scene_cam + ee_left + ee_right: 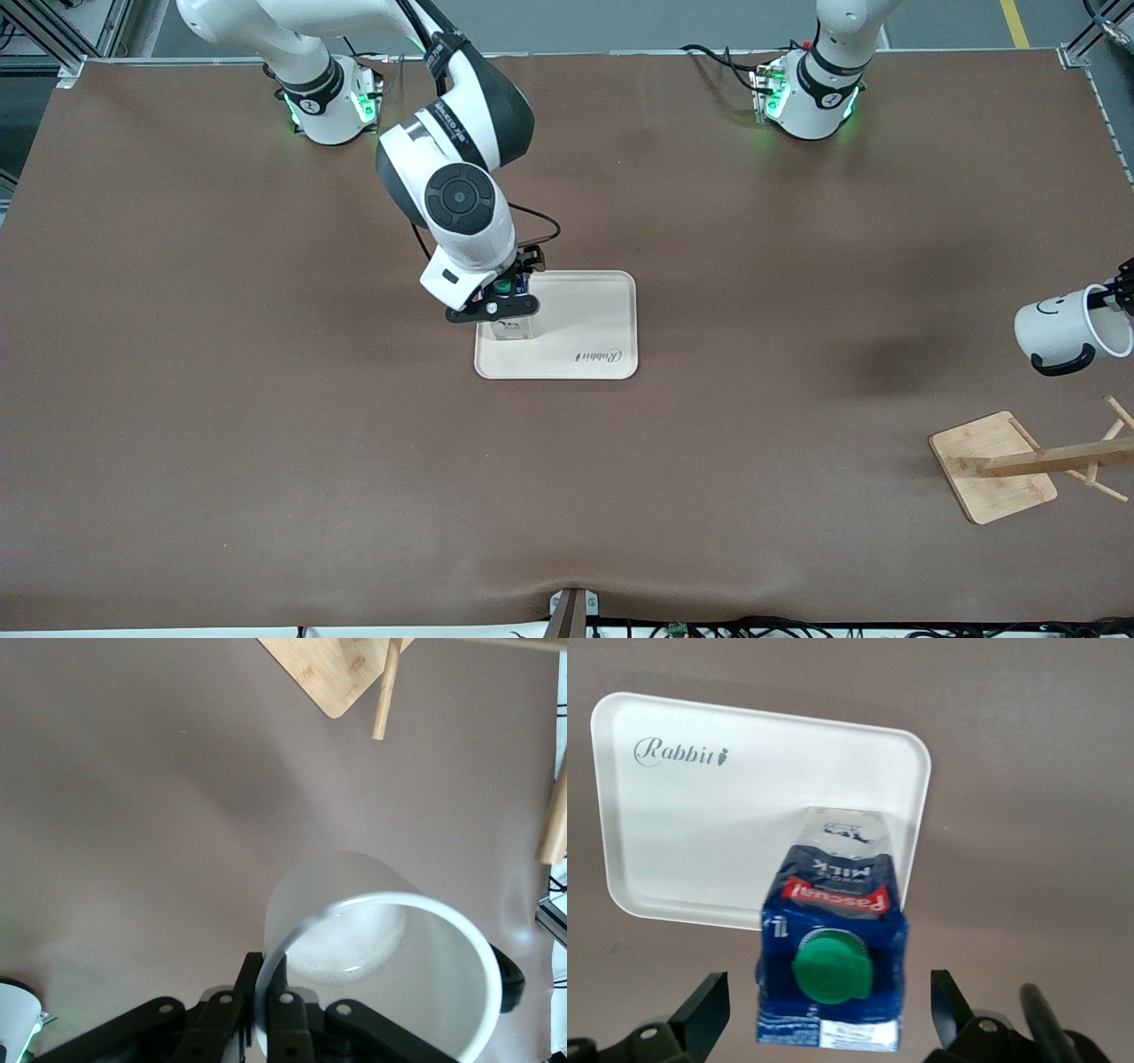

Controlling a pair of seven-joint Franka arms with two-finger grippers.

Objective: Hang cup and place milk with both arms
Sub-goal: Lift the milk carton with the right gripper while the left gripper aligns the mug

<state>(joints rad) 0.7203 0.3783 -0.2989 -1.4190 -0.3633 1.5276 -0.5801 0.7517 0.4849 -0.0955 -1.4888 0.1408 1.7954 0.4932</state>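
Note:
The milk, a dark-blue and white carton with a green cap, stands upright on the cream tray, at the tray's edge toward the right arm's end. My right gripper is open just above it, a finger on each side of the carton's top and not touching. In the right wrist view the milk sits between the spread fingers of the right gripper. My left gripper is shut on the rim of the white cup, held tilted in the air above the table near the wooden rack. In the left wrist view the left gripper pinches the cup.
The wooden mug rack's flat base lies at the left arm's end, nearer the camera, with pegs sticking out. The tray carries the word "Rabbit". Brown cloth covers the table.

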